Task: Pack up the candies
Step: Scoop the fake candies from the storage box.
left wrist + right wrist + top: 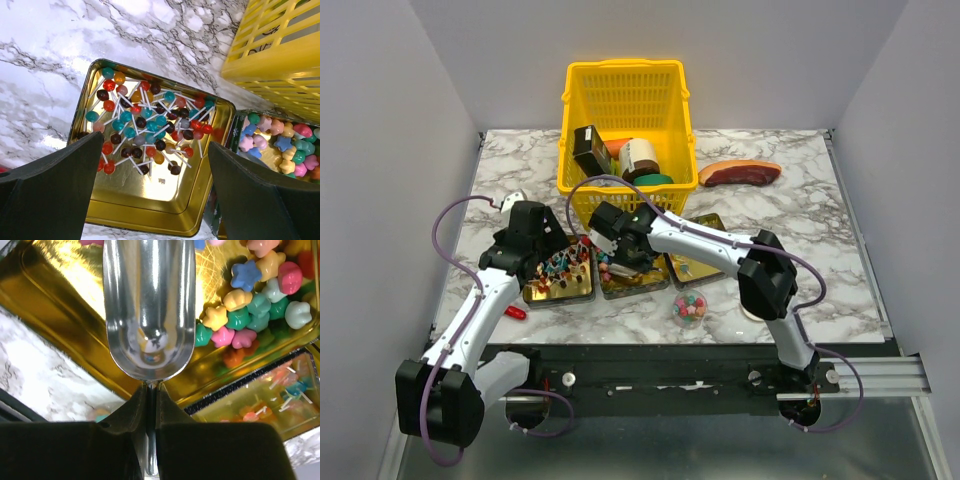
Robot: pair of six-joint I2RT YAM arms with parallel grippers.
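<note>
Black fingers of your right gripper sit closest, squeezed narrow on the thin handle of a shiny metal scoop. You hold it that way so the bowl points out in front, over the star tin, a gold box of star candies. The scoop looks empty. The stars are piled toward 2 o'clock of it, so I think you need to push that way to fill it.

Your left gripper is spread wide and holds nothing. It hangs over the lollipop tin, where the lollipops lie in a messy heap with their white sticks crossing. Wide fingers make sense here, I think, since a heap like that is hard to pinch.

From above, the lollipop tin is at 9 o'clock of the star tin, right beside it. The yellow basket stands at 12 o'clock, just behind both. A little clear cup with some candies in it sits at 5 o'clock of the star tin on the marble surface, near the scoop. That is likely where the candies go.
</note>
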